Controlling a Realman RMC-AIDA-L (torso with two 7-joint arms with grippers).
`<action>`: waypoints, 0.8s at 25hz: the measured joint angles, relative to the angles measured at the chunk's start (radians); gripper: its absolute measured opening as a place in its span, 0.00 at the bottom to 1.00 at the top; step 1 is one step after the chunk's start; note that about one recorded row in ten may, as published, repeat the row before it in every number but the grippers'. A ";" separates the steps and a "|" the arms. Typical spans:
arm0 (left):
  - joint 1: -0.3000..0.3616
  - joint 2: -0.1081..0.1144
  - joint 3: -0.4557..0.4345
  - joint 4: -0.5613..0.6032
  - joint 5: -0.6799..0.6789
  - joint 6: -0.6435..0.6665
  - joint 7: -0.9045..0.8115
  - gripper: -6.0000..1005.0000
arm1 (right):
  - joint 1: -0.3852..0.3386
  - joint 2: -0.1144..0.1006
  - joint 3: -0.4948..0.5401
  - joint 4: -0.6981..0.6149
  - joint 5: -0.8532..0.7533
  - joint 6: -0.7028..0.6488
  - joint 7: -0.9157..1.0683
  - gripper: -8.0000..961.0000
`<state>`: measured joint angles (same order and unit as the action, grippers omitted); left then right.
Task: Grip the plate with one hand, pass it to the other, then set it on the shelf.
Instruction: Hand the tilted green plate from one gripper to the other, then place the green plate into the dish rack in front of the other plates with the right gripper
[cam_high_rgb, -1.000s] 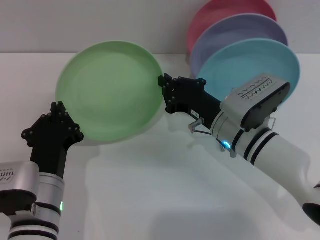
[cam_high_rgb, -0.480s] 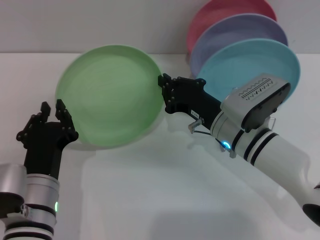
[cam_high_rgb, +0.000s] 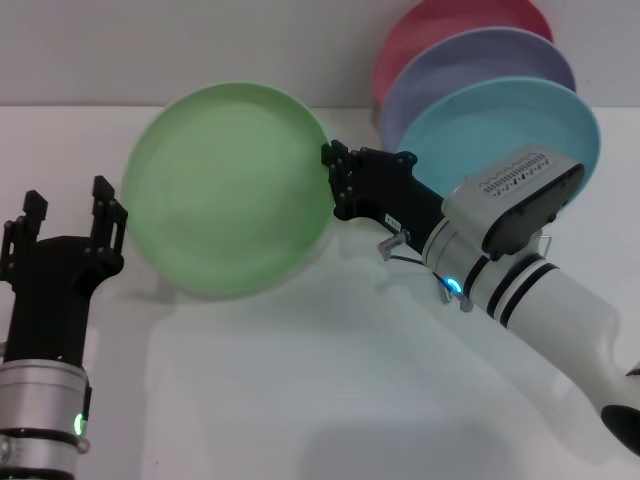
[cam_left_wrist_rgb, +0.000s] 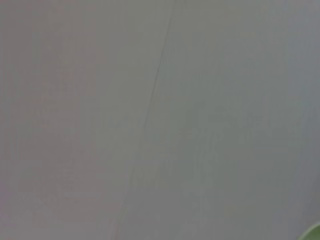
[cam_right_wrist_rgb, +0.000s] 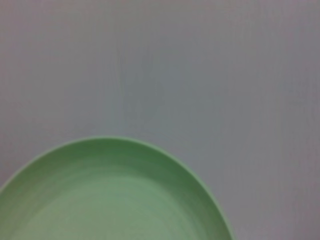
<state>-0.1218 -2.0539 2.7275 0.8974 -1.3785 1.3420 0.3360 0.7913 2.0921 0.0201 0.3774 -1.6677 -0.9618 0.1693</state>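
Right gripper (cam_high_rgb: 335, 180) is clamping its fingers on the pale-green plate (cam_high_rgb: 230, 190) at the rim's 3 o'clock edge, holding it tilted up off the white surface (cam_high_rgb: 300, 400). Left gripper (cam_high_rgb: 65, 225) is sitting at the plate's 8 o'clock, fingers spread wide, not touching it. Sky-blue plate (cam_high_rgb: 500, 125), lavender plate (cam_high_rgb: 475, 60) and pink plate (cam_high_rgb: 450, 20) are standing behind the right arm.

green plate (cam_high_rgb: 228, 190) matte smooth plastic; blue plate (cam_high_rgb: 500, 135) same matte plastic; right gripper (cam_high_rgb: 335, 180) black matte; table (cam_high_rgb: 300, 400) smooth white
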 joint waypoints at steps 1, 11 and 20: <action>0.000 0.000 0.000 0.000 0.000 0.000 0.000 0.54 | 0.000 0.000 0.000 0.000 0.000 0.000 0.000 0.03; 0.062 0.034 -0.125 -0.102 0.222 0.061 -0.371 0.70 | -0.004 0.000 0.030 0.000 -0.003 0.001 -0.001 0.03; -0.030 0.000 -0.320 -0.451 0.421 0.125 -0.731 0.70 | -0.032 0.000 0.025 0.011 -0.003 -0.106 -0.029 0.02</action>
<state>-0.1514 -2.0540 2.4080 0.4462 -0.9571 1.4670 -0.3953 0.7594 2.0924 0.0456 0.3883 -1.6706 -1.0679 0.1399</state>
